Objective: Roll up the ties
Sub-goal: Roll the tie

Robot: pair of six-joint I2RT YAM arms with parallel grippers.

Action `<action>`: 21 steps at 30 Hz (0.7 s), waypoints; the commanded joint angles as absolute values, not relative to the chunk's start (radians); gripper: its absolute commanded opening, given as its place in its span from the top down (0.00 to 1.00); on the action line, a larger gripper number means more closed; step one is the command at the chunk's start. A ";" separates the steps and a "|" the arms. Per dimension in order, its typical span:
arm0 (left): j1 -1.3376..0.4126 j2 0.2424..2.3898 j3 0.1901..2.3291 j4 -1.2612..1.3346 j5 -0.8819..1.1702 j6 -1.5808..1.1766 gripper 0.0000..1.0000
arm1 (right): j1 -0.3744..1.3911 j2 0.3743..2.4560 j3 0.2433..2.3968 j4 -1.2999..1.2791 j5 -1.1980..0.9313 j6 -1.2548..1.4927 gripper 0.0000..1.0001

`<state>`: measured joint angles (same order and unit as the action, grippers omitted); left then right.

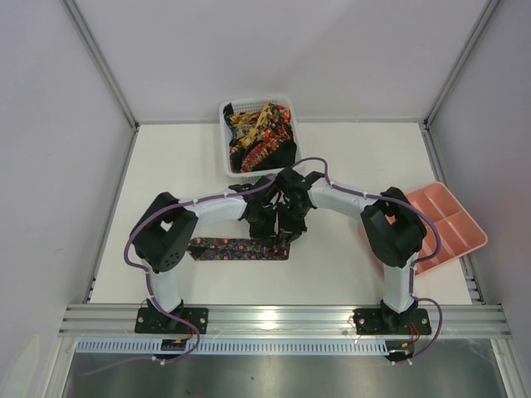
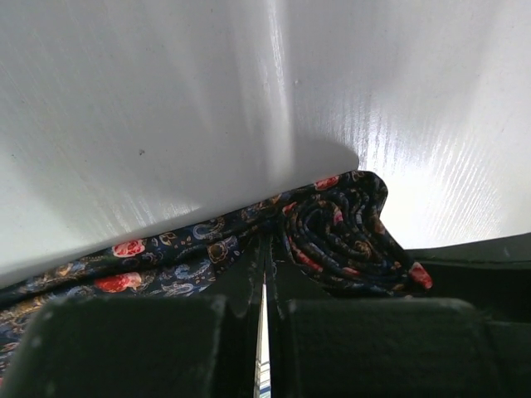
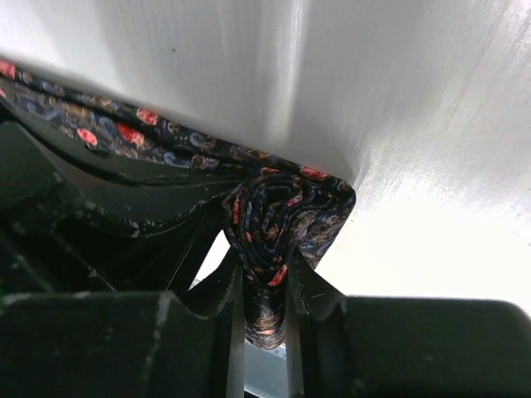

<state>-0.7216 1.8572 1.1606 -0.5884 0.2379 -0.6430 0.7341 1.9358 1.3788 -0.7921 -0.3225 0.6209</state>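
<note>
A dark tie (image 1: pixel 228 249) with red and gold paisley lies flat across the table in front of the arms. Its right end is wound into a small roll (image 3: pixel 286 207), which also shows in the left wrist view (image 2: pixel 340 224). My right gripper (image 3: pixel 270 257) is shut on that roll, squeezing it between both fingers. My left gripper (image 2: pixel 265 245) is shut, its tips pinching the tie's flat part (image 2: pixel 149 257) just beside the roll. From above, the left gripper (image 1: pixel 264 228) and the right gripper (image 1: pixel 290 222) meet over the tie's right end and hide the roll.
A white mesh basket (image 1: pixel 226 166) at the back centre holds more patterned ties (image 1: pixel 259 133). A pink compartment tray (image 1: pixel 452 220) sits at the table's right edge. White walls close in the table on three sides.
</note>
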 commanded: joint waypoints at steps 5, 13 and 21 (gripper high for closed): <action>-0.724 1.804 1.206 -0.635 0.153 -0.600 0.99 | 0.770 1.982 1.410 -0.805 -0.242 0.638 0.90; -0.660 1.666 1.074 -0.569 0.218 -0.630 0.99 | 0.779 1.979 1.404 -0.805 -0.242 0.626 0.87; -0.655 1.647 0.996 -0.433 0.339 -0.684 0.99 | 0.779 1.944 1.404 -0.758 -0.310 0.620 0.58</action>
